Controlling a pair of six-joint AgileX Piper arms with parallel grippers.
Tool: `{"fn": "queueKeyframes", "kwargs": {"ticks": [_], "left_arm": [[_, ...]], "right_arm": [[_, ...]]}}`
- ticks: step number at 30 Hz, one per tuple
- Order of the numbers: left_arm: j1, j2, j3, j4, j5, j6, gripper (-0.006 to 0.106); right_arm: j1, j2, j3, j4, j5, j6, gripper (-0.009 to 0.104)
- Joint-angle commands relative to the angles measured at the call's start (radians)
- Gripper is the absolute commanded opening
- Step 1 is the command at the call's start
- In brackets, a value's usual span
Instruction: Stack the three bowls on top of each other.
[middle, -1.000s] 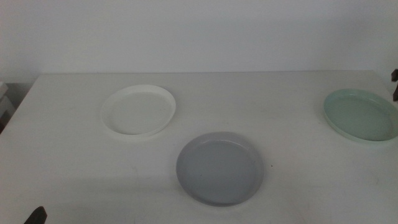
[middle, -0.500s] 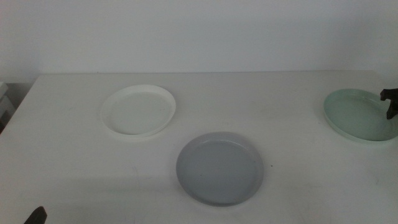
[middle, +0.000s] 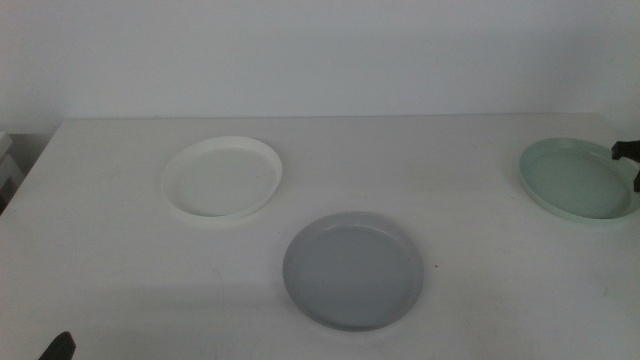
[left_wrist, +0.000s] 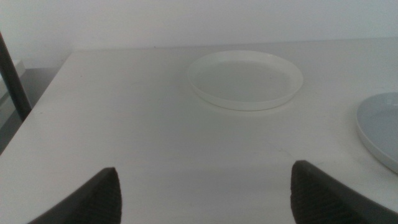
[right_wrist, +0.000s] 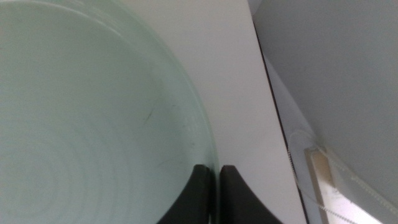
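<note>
**Right gripper pinches the mint bowl's rim at the table's right edge**

Middle view: the white bowl (middle: 222, 177) sits left of centre and farther back on the table (middle: 450, 170); the grey bowl (middle: 353, 270) lies nearer, about mid-table, apart from it. The mint green bowl (middle: 578, 181) is far right, with the right gripper (middle: 630, 160) at its right rim. The left gripper (middle: 57, 347) waits at the bottom-left corner.

Left wrist view: the left gripper (left_wrist: 208, 193) is spread wide over bare table, holding nothing — the white bowl (left_wrist: 245, 79) lies well ahead, the grey bowl (left_wrist: 380, 127) off to the right.

Right wrist view: the right gripper (right_wrist: 216, 176) has its jaws pressed together on the mint green bowl's (right_wrist: 81, 118) rim.
</note>
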Motion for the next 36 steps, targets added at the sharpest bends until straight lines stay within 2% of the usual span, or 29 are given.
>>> {"fn": "queueKeyframes", "kwargs": {"ticks": [1,6,10,12,18,28,36], "left_arm": [[0.001,-0.013,-0.005,-0.011,-0.079,-0.004,0.1],[0.001,-0.013,-0.005,-0.011,-0.079,-0.004,0.1],[0.001,-0.013,-0.005,-0.011,-0.079,-0.004,0.1],[0.001,-0.013,-0.005,-0.011,-0.079,-0.004,0.1],[0.001,-0.013,-0.005,-0.011,-0.079,-0.004,0.1],[0.001,-0.013,-0.005,-0.011,-0.079,-0.004,0.1],[0.001,-0.013,-0.005,-0.011,-0.079,-0.004,0.1]], "right_arm": [[-0.007,-0.115,-0.028,0.013,0.001,-0.009,-0.001],[0.0,-0.255,-0.007,0.126,0.042,-0.045,-0.001],[0.035,-0.384,0.14,0.24,-0.031,-0.08,-0.001],[0.068,-0.438,0.216,0.268,-0.063,-0.091,-0.001],[0.236,-0.554,0.373,0.298,-0.084,-0.091,-0.001],[0.552,-0.564,0.444,0.308,-0.133,-0.028,-0.001],[0.679,-0.564,0.527,0.301,-0.277,0.003,-0.001]]}}
